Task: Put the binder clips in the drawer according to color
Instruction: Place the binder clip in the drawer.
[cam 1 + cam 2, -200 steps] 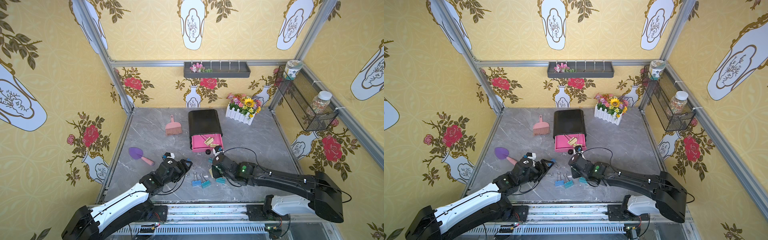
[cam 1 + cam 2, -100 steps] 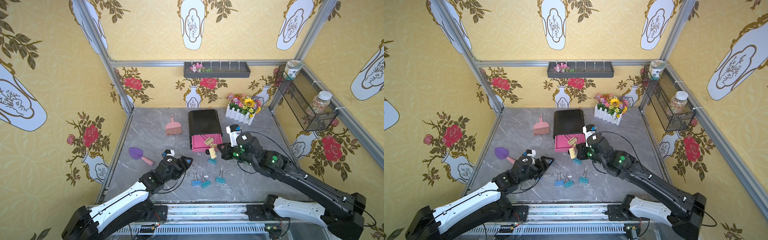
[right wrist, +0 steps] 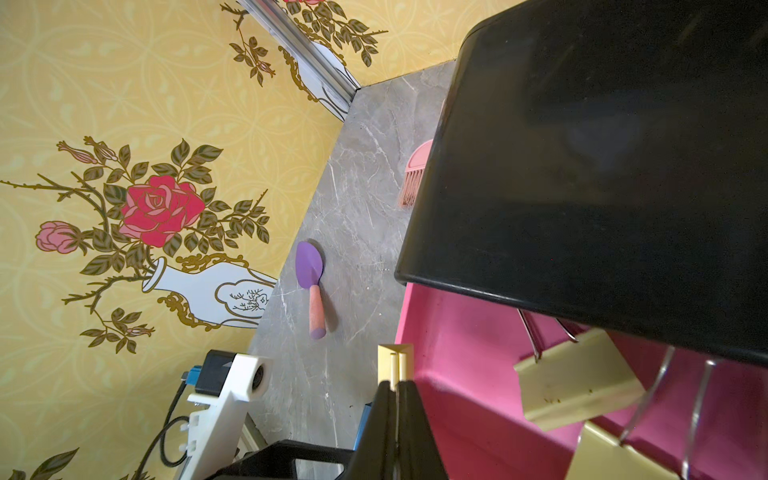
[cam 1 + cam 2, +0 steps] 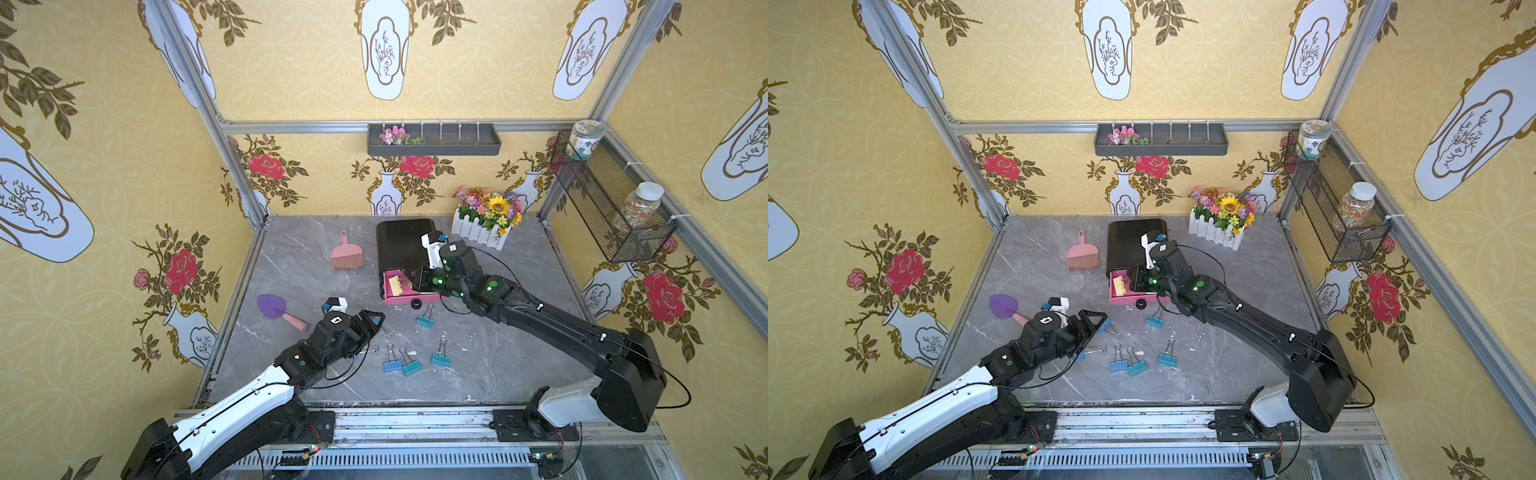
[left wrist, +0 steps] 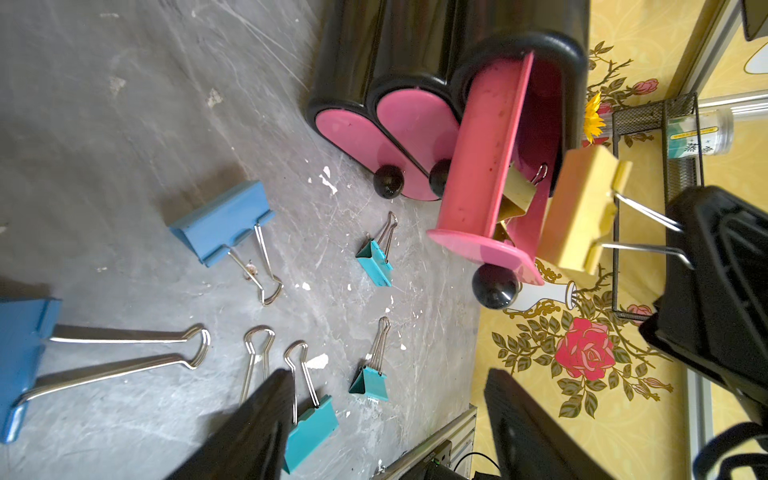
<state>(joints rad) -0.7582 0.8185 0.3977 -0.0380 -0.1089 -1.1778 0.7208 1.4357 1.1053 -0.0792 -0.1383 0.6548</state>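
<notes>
The right gripper (image 3: pixel 397 388), clenched on a gold binder clip (image 5: pixel 582 208), is holding it over the open pink drawer (image 5: pixel 478 166). The left gripper (image 4: pixel 374 330) is hanging open above blue and teal clips (image 4: pixel 392 365) lying in front of the drawer.

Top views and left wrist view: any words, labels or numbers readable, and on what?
Readable text: none.
Jar label, on the mesh shelf: print too blurred to read.
White mark on the left arm's wrist: a symbol, no letters.
White sticker on the right arm's wrist: too small to read.
</notes>
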